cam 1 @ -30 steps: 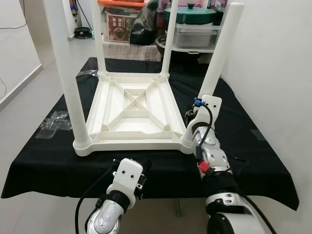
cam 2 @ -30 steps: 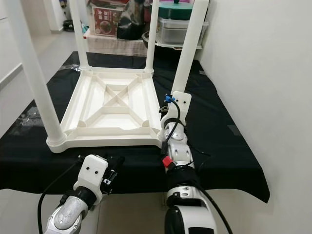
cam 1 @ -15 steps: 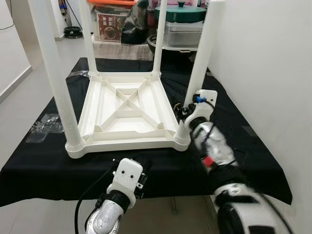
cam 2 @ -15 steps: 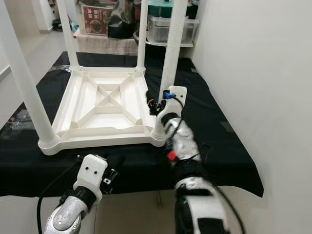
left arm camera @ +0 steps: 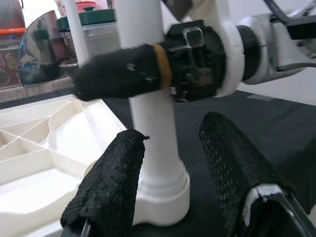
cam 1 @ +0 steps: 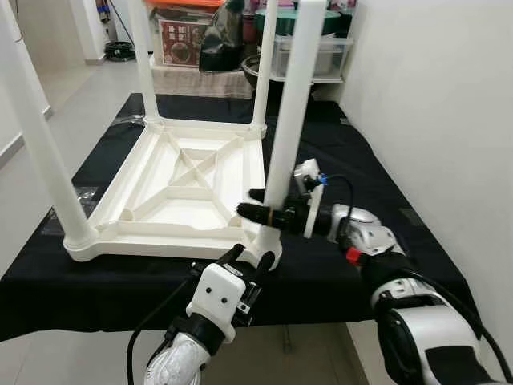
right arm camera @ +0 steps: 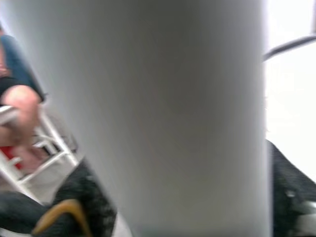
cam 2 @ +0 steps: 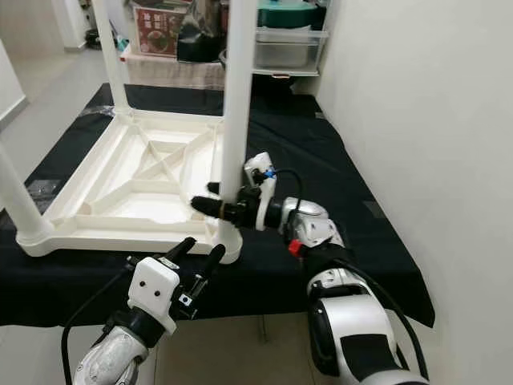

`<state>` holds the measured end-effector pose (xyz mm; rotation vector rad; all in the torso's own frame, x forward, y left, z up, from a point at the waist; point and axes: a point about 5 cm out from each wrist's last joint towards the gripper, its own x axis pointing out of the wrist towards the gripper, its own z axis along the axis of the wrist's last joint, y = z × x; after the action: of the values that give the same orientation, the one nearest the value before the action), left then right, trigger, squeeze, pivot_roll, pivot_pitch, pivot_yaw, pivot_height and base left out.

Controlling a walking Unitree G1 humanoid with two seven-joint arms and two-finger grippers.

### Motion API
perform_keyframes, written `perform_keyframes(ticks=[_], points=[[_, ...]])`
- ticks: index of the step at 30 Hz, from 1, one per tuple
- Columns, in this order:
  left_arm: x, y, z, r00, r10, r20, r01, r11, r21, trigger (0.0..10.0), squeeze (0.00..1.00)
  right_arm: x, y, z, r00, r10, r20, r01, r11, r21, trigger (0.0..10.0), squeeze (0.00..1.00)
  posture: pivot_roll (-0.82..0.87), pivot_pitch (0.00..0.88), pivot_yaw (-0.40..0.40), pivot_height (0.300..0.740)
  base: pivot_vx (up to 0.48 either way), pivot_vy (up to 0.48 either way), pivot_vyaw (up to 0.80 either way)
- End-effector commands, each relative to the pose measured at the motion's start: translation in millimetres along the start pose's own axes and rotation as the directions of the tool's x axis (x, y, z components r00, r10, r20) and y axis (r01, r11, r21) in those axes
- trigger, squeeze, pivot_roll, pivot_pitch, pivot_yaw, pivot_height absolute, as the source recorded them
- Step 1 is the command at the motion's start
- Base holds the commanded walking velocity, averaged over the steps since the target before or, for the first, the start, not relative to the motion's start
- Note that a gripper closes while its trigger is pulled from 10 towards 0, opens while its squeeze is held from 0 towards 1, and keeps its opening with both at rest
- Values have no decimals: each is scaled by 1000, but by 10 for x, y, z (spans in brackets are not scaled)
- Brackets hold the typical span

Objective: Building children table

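White plastic table (cam 1: 192,172), upturned on desk (cam 1: 377,172) | near-right leg (cam 1: 287,120) clasped by right end effector (cam 1: 260,212) | left end effector (cam 1: 244,258) spread wide at base | judged light, rigid, slippery; low grip advised.

a low bench (cam 1: 385,172) draped in a black cloth (cam 1: 365,156) is carrying everything here, standing on a pale tiled floor (cam 1: 88,92) beside a white wall. a white plastic children's table (cam 1: 180,188) is lying upside down directly on the cloth, its ribbed underside facing up and its four round legs rising upright from the corners. the nearest right leg (cam 1: 284,128) is sitting in its corner socket, close to the bench's front edge. crumpled clear plastic wrap (cam 1: 80,196) is lying on the cloth at the left edge, just beside the tabletop. the cloth is hanging over the front edge of the bench.
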<state>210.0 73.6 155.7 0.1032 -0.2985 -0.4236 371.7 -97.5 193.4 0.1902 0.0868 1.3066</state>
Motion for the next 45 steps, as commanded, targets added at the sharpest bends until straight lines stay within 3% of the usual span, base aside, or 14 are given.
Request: perform_keyframes(ticks=[1,5,15,20,22,26,27,29,31,33,35,36,41,45], points=[[-22,-10,27,1000,-10,18,10,1000,-4,10000,0,90,16,45,1000,12,11,-11,1000,-6,0,0,99,32,-114,740,0,0,0],[-24,-6,23,1000,-8,21,8,1000,-5,10000,0,176,-73,133,976,-200,81,206,976,-70,0,0,98,33,-116,740,0,0,0],[-18,10,-9,1000,-5,10,5,1000,0,10000,0,-194,-397,65,626,-775,87,780,619,-95,0,0,82,29,-108,740,0,0,0],[-17,17,-18,1000,-7,5,7,1000,5,10000,0,-417,-446,-13,285,-954,88,959,284,-25,0,0,78,32,-102,740,0,0,0],[-19,18,-25,1000,-7,1,7,1000,8,10000,0,-509,-364,-58,38,-994,104,996,46,72,0,0,83,32,-104,740,0,0,0],[-22,18,-28,1000,-7,-1,7,1000,9,10000,0,-436,-300,-72,9,-994,109,993,21,114,0,0,85,34,-101,740,0,0,0],[-22,18,-28,1000,-7,-1,7,1000,9,10000,0,-436,-300,-72,9,-994,109,993,21,114,0,0,85,34,-101,740,0,0,0],[-22,20,-31,1000,-6,-3,6,1000,10,10000,0,-186,-232,-10,105,-977,187,974,139,180,10000,0,84,33,-101,740,0,0,0],[-22,20,-31,1000,-6,-3,6,1000,10,10000,0,-186,-232,-10,105,-977,187,974,139,180,10000,0,84,33,-101,740,0,0,0],[-20,19,-39,1000,-6,-8,6,1000,6,10000,0,-122,-243,142,286,-898,335,944,325,63,10000,1000,81,31,-103,740,0,0,0],[-20,16,-41,1000,-6,-10,6,1000,5,10000,0,-146,-260,163,319,-883,345,932,359,57,10000,1000,81,31,-103,740,0,0,0],[-20,13,-40,1000,-5,-9,5,1000,4,10000,0,-125,-270,185,519,-786,337,826,563,41,10000,0,82,26,-103,740,0,0,0],[-20,12,-41,1000,-4,-9,4,1000,3,10000,0,-157,-268,187,633,-712,304,738,674,44,10000,0,81,25,-101,740,0,0,0],[-18,4,-52,1000,-6,-12,6,1000,2,10000,0,-315,-109,200,920,-314,236,318,948,22,10000,0,82,17,-105,740,0,0,0]])
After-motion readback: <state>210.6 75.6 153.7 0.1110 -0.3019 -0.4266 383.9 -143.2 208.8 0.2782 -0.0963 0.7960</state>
